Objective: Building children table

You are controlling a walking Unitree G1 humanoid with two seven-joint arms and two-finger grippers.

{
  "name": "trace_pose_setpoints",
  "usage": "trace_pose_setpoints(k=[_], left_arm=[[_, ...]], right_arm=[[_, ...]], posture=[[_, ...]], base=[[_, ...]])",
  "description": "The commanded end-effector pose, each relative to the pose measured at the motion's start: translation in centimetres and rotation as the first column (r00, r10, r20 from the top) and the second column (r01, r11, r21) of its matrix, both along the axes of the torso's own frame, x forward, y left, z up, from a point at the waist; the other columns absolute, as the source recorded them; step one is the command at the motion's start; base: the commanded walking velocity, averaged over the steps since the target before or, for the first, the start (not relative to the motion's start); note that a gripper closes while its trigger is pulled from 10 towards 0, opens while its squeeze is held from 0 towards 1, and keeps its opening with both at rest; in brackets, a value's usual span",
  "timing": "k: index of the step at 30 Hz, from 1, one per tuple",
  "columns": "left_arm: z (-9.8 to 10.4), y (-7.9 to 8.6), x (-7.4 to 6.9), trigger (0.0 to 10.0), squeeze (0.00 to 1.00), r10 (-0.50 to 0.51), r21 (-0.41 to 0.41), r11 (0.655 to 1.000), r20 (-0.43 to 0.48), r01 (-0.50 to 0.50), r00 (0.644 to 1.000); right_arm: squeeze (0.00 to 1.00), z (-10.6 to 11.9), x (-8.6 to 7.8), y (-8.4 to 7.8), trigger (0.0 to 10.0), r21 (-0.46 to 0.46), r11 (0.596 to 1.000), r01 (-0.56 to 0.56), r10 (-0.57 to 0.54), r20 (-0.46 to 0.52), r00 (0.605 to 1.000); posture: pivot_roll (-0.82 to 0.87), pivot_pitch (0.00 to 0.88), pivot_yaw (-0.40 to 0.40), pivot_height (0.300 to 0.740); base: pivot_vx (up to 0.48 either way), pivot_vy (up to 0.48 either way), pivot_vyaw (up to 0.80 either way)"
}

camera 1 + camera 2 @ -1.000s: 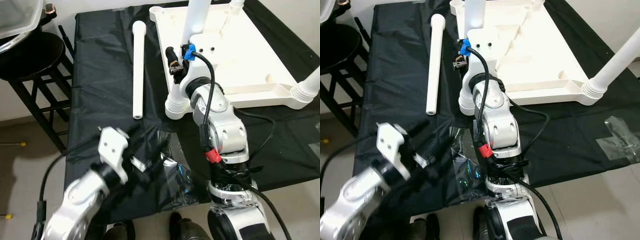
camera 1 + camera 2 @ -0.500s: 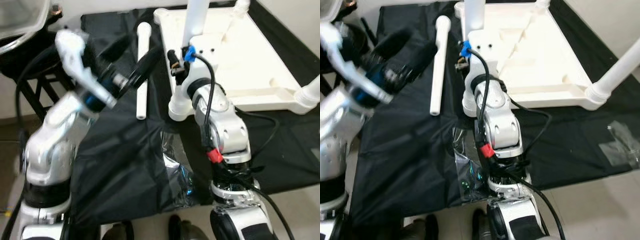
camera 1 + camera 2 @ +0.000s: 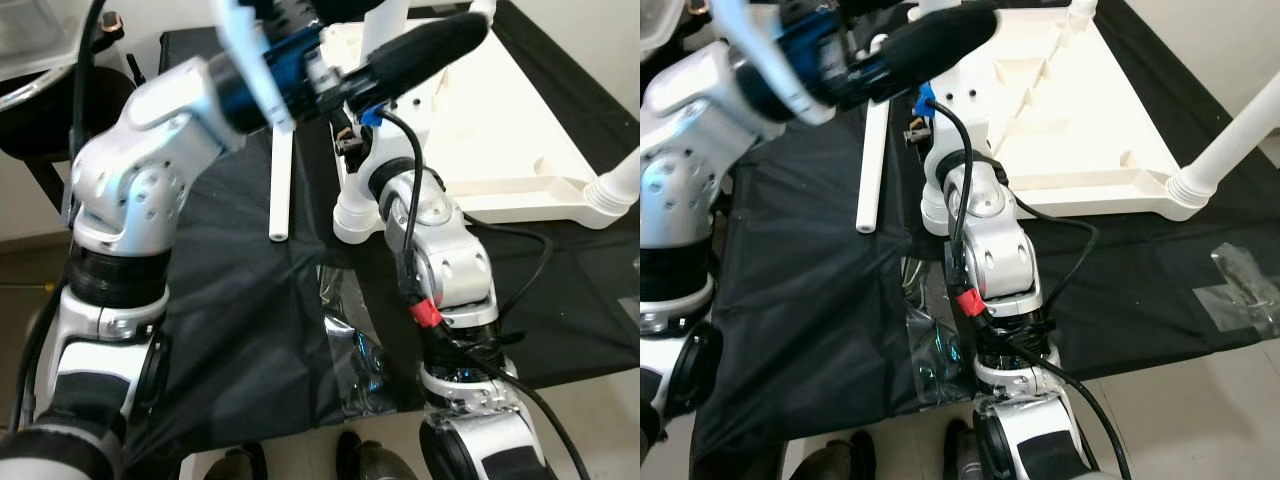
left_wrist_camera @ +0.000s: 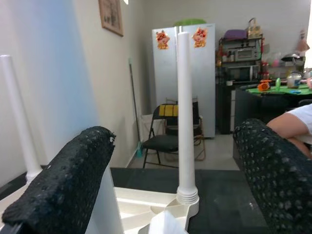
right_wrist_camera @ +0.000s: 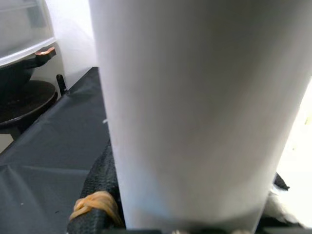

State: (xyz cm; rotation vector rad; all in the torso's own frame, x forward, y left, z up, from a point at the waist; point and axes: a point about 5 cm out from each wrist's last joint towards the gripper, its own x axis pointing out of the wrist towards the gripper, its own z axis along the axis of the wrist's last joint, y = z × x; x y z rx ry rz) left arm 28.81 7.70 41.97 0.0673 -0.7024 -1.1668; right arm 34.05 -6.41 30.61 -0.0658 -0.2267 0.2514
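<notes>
The white children's table (image 3: 500, 110) lies upside down on a black cloth. My right gripper (image 3: 362, 110) is shut on the leg (image 5: 195, 112) standing in the table's near left corner socket (image 3: 352, 210). My left gripper (image 3: 440, 45) is raised over the table's underside just past that leg, open, with nothing between its fingers (image 4: 73, 180). Beyond them another leg (image 4: 184, 122) stands upright in a far corner. One more leg (image 3: 1230, 130) rises from the near right corner. A loose leg (image 3: 281, 180) lies on the cloth left of the table.
A black stool (image 3: 60, 110) with a pan and a clear lid (image 3: 40, 40) stands off the cloth's left edge. Crumpled clear plastic (image 3: 350, 330) lies near the front edge, another scrap (image 3: 1245, 285) at the right. A person's arm (image 4: 292, 117) shows across the room.
My left arm has swung up from the front edge, across the loose leg, to above the table beside the held leg. The right arm keeps its hold on the leg.
</notes>
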Motion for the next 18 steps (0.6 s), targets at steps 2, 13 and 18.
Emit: trace_pose_setpoints(k=[2, 13, 18], left_arm=[[0.4, 0.3, 1.7, 10.0, 0.00, 0.125, 0.007, 0.992, -0.001, -0.125, 0.992], [-0.4, -1.4, 3.2, 10.0, 0.00, 0.141, 0.087, 0.987, -0.054, -0.136, 0.989], [-0.7, -1.6, 3.3, 10.0, 0.00, 0.131, 0.102, 0.987, -0.082, -0.122, 0.988]], right_arm=[[0.00, -4.2, 0.8, 0.4, 10.0, -0.027, 1.000, -0.013, 0.007, -0.201, 0.980], [0.00, -3.9, 0.8, 0.6, 10.0, -0.021, 0.999, -0.025, 0.021, -0.191, 0.981], [0.00, -3.8, 0.7, 0.8, 10.0, -0.020, 0.999, -0.033, 0.029, -0.188, 0.982]], posture=[[0.03, 0.271, -0.022, 0.740], [0.03, 0.265, -0.023, 0.740], [0.03, 0.264, -0.024, 0.740]], base=[[0.000, 0.000, 0.00], [0.000, 0.000, 0.00], [0.000, 0.000, 0.00]])
